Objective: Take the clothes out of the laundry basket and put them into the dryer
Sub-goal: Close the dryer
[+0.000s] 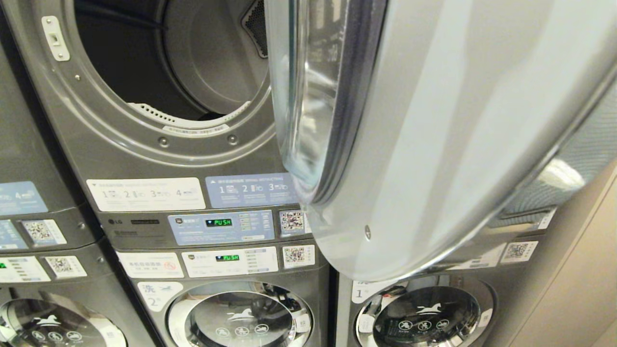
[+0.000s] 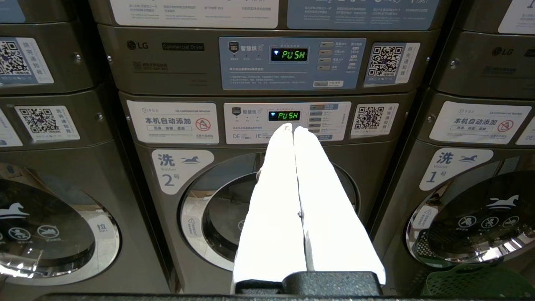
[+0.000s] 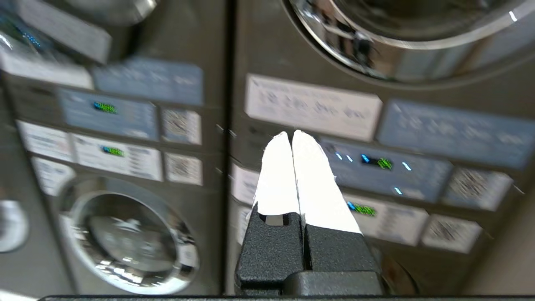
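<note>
The dryer [image 1: 144, 159] is the upper machine of the middle stack. Its round opening [image 1: 168, 62] shows a bare grey drum with no clothes in it. Its door [image 1: 434, 144] is swung wide open to the right and fills much of the head view. A corner of the green mesh laundry basket [image 2: 472, 286] shows low on the right in the left wrist view; the clothes are out of view. My left gripper [image 2: 293, 127] is shut and empty, pointing at the lower washer's panel. My right gripper [image 3: 291, 134] is shut and empty, facing the right stack's control panels. Neither arm shows in the head view.
Stacked grey machines stand side by side to the left and right. The washers below, marked 2 [image 2: 267, 209] and 1 [image 2: 480, 221], have their round doors closed. A beige wall [image 1: 578, 270] runs along the far right.
</note>
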